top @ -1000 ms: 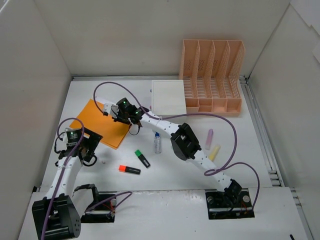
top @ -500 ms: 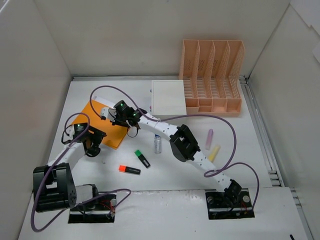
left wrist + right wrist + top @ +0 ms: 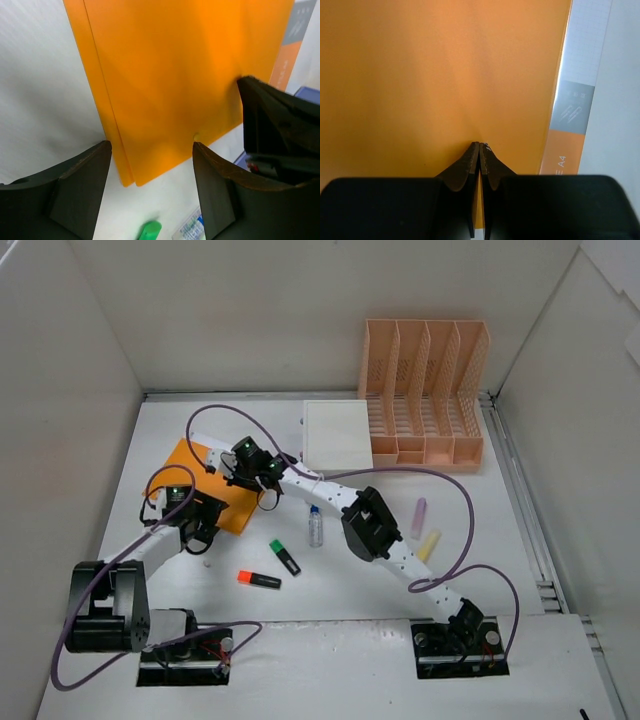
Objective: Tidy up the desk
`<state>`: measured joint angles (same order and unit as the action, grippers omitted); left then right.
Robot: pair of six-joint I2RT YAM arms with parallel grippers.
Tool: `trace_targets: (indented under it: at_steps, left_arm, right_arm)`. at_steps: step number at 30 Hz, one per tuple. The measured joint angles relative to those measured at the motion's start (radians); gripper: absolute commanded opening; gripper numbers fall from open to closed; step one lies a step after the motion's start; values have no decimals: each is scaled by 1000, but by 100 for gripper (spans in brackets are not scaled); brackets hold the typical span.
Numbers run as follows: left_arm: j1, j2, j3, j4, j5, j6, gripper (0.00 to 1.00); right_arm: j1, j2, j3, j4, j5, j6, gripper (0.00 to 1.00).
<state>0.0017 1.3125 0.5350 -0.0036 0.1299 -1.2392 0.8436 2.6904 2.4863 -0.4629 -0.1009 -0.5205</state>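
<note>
The desk (image 3: 480, 540), a large flat white tabletop, is lying closed in by plain white walls on three sides; at its far right a peach slotted plastic file rack (image 3: 425, 390) is standing against the back wall, with a flat white box (image 3: 337, 435) sitting just beside it on the left; towards the middle a small clear bottle with a blue cap (image 3: 315, 525), a green highlighter (image 3: 284, 557) and an orange-red highlighter (image 3: 259, 580) are lying apart from one another, while a pink marker (image 3: 418, 518) and a yellow marker (image 3: 428, 544) are resting further right; an orange plastic folder (image 3: 185, 465) is lying at the left, with both arms reaching to it. The overhead view is giving that layout but hiding the fingers; the left wrist view is showing the left gripper (image 3: 151, 160) with its fingers spread wide, either side of the folder's near corner and not touching it, and the dark right gripper (image 3: 275, 130) is showing at the folder's edge; the right wrist view is showing the right gripper (image 3: 480, 150) pressed together, its tips on top of the folder, beside a paper strip printed "A4" (image 3: 572, 110).
</note>
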Motion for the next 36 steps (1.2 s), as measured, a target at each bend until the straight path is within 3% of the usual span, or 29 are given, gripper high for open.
trace_targets:
  at_steps: [5,13,14,16,19,25,36]
  left_arm:
    - [-29,-66,-26,-9,5,-32,73]
    - [-40,-118,-67,26,14,-69,78]
    - [-42,-108,-74,31,21,-73,79]
    - [-48,-77,-75,42,42,-81,80]
    - [-60,-52,-64,65,58,-81,81]
    - [-75,-47,-62,77,64,-82,81]
    - [-75,-100,-93,122,92,-80,81]
  right_arm:
    - [-12,-3,-12,10,-27,29,4]
    - [-22,-31,-53,14,-50,57,6]
    - [-23,-31,-53,14,-50,58,9]
    - [-24,-31,-53,14,-50,64,29]
    - [-28,-40,-57,15,-55,79,43]
    - [-47,-66,-76,-15,-90,124,52]
    - [-117,-129,-92,-75,-177,236,56]
